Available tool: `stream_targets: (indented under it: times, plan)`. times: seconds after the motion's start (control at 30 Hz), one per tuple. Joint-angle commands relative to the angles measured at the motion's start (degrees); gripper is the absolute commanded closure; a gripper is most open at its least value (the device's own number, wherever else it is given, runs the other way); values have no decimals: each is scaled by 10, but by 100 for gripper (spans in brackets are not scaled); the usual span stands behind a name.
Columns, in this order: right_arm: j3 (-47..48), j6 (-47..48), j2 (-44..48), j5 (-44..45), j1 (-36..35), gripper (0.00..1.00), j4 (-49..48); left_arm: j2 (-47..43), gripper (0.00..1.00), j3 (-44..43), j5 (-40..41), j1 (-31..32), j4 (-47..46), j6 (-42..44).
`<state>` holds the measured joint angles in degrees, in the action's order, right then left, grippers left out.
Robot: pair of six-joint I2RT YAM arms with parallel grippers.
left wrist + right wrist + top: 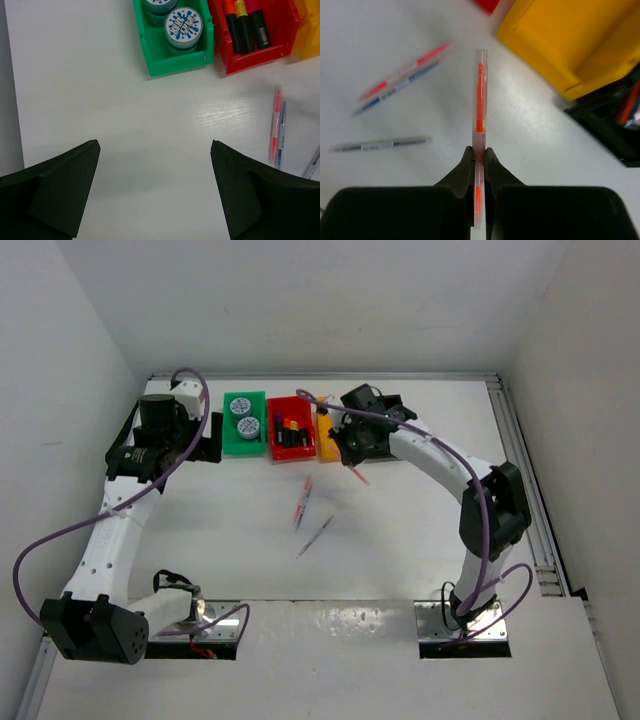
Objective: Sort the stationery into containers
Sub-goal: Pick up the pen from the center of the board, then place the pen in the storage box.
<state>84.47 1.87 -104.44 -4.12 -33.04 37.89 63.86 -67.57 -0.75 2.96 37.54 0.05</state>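
Note:
My right gripper (478,150) is shut on a thin clear pen with pink-orange ink (479,100) and holds it above the table, just short of the yellow-orange bin (580,45). A black bin (615,125) stands beside that one. In the top view the right gripper (352,455) hangs beside the yellow-orange bin (327,440). The green bin (244,425) holds two blue-white jars (183,25). The red bin (292,430) holds highlighters (245,25). My left gripper (155,145) is open and empty over bare table, near of the green bin. The pink block is out of view.
Three pens lie loose mid-table: a pink pen (275,125) and a blue one (281,132) side by side, and a grey pen (312,165) nearer the arms. They also show in the top view (303,502) and the right wrist view (405,75). White walls enclose the table.

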Motion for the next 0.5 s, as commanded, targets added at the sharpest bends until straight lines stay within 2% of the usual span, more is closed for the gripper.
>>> stream_targets:
  times: [0.0,0.1,0.3,0.47]
  plan:
    - [33,5,7,2,27,100,-74,-5,0,1,-23,-7,-31,7]
    - [56,22,-29,-1,43,100,-134,7,0,-6,-25,-7,-28,5]
    - [134,-7,-118,-23,81,100,-212,13,0,-9,-16,-9,-17,6]
    - [133,-35,-144,-38,91,100,-286,11,0,-5,-14,-10,-16,11]
